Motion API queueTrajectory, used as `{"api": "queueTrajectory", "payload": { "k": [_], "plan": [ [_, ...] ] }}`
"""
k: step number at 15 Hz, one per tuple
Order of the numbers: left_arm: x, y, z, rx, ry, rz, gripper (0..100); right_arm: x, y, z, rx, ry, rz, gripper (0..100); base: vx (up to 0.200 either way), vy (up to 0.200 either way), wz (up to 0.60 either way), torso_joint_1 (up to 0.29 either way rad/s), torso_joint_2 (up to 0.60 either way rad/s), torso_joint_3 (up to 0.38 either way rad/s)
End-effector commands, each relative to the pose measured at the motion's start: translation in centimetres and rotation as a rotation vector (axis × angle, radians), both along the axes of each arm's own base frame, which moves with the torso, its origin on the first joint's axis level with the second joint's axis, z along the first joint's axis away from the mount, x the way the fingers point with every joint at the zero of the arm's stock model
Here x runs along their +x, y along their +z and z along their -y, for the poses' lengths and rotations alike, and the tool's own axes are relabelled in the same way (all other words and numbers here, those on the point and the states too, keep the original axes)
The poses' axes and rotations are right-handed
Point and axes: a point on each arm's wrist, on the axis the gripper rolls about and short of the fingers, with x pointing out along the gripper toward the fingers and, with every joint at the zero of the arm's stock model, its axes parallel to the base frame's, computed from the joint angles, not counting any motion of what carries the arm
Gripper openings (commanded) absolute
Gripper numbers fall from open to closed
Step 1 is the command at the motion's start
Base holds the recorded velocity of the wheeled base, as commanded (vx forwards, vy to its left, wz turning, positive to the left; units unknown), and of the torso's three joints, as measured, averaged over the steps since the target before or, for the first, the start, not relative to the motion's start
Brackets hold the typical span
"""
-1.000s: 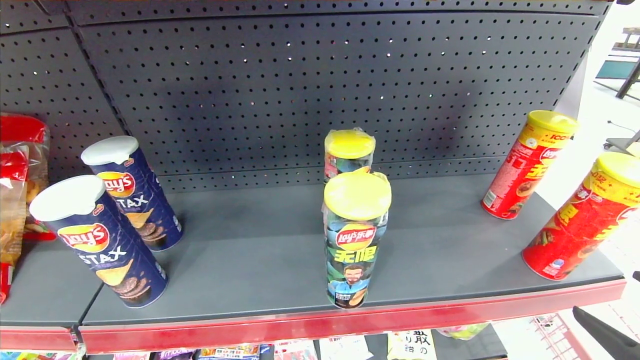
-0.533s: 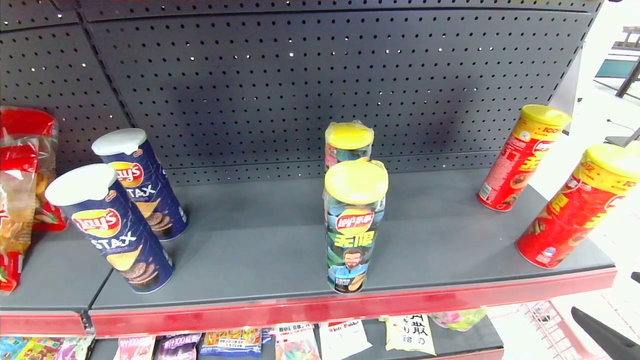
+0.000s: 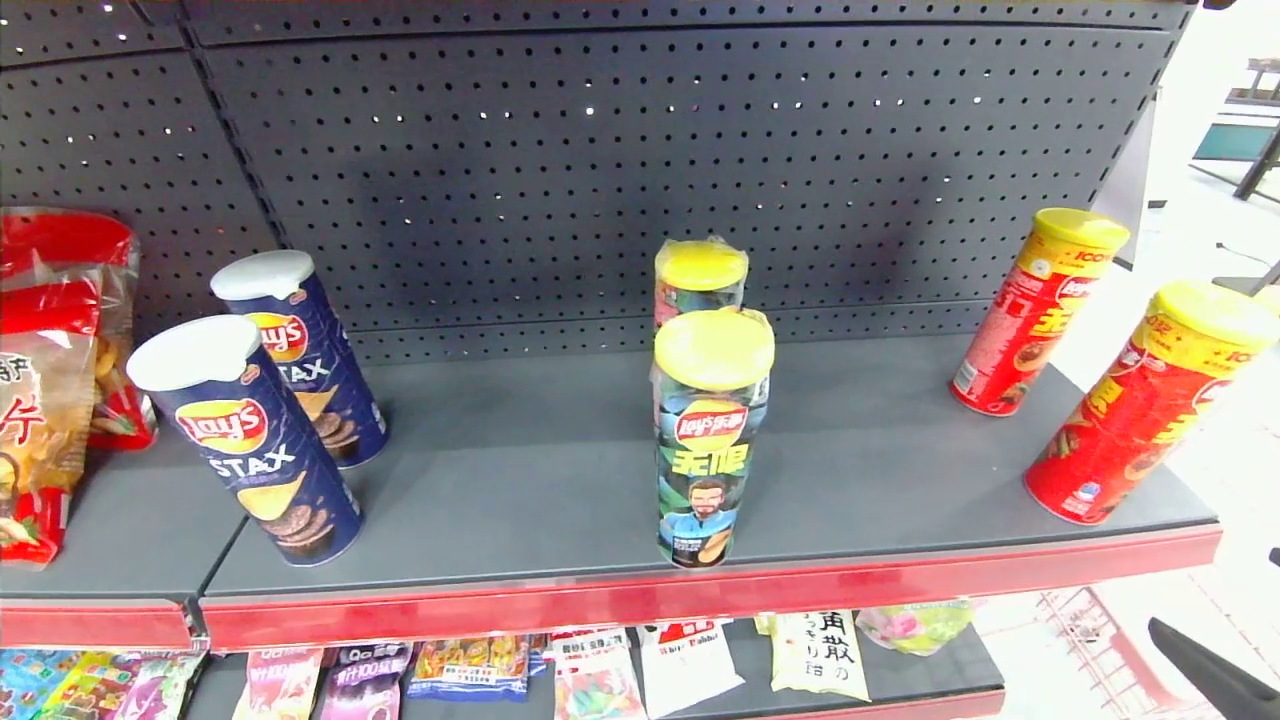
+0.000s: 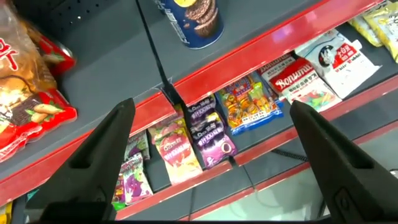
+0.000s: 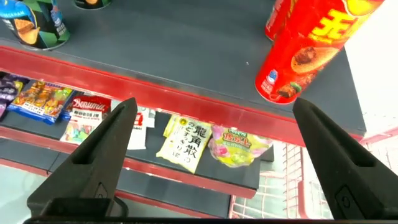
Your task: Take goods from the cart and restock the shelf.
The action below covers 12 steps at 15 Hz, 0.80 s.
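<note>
Grey metal shelf with red front lip (image 3: 560, 470), mid-frame: carried three pairs of upright crisp tubes, each set front-and-back, apparently grouped by flavour.
- Navy tubes with white lids (image 3: 245, 440), left.
- Green-blue tubes with yellow lids (image 3: 710, 430), centre.
- Red tubes with yellow lids (image 3: 1150, 400), right.

Left gripper (image 4: 211, 106) and right gripper (image 5: 214, 102): fingers spread, empty, facing the lip. Pink wire cart (image 3: 1095, 640), lower right, likely the supply.

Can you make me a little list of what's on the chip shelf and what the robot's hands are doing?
Shelf: grey, red front edge
Blue cans: two, standing, left side, white lids
Green cans: two, middle, one behind the other, yellow lids
Red cans: two, right side, yellow lids
Left gripper: open, empty
Right gripper: open, empty
Snack packets: on the shelf below
</note>
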Motion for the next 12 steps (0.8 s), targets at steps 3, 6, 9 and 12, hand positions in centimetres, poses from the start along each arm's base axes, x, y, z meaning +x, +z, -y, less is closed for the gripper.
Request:
{"api": "queueTrajectory", "payload": {
  "k": [3, 6, 9, 12],
  "plan": [
    [-0.09, 0.00, -0.04, -0.003, 0.001, 0.008, 100, -0.12, -0.22, 0.02, -0.001, 0.003, -0.002, 100, 0.000, 0.000, 0.00, 0.000, 0.00, 0.000],
    [-0.11, -0.06, -0.05, -0.002, 0.001, 0.006, 100, -0.17, -0.48, 0.03, -0.003, 0.003, -0.009, 100, 0.000, 0.000, 0.00, 0.000, 0.00, 0.000],
    [-0.13, -0.19, -0.06, 0.004, -0.001, 0.006, 100, -0.36, -0.56, 0.09, -0.002, 0.003, -0.004, 100, 0.000, 0.000, 0.00, 0.000, 0.00, 0.000],
    [-0.14, -0.42, -0.06, 0.014, -0.003, 0.001, 100, -0.46, -0.62, 0.11, -0.007, 0.004, 0.001, 100, 0.000, 0.000, 0.00, 0.000, 0.00, 0.000]
  ]
}}
